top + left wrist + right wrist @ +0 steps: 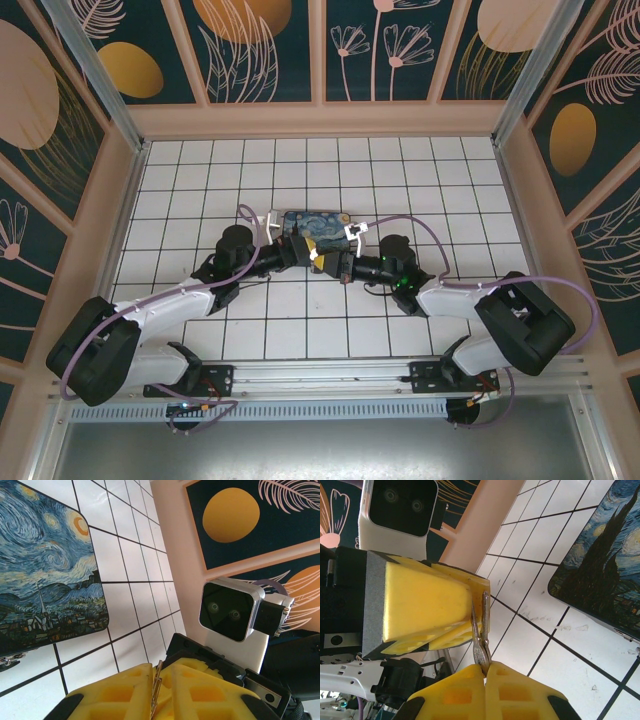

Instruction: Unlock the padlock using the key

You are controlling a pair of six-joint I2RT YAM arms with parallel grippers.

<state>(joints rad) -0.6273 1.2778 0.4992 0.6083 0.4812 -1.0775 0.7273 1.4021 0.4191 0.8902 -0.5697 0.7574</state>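
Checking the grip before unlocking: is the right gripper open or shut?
Shut: the right gripper pinches a thin silvery metal piece between its yellow fingers; what it is, cannot tell.

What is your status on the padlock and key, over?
Left gripper part open, right gripper shut, tip to tip on a thin metal piece. Key or shackle, cannot tell. Close beside: painted box.

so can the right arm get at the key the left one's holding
looks like yes: the key sticks out of the left end effector with nothing in between, and its free end meets the shut tips of the right end effector. whether it's pinched there, can't tell
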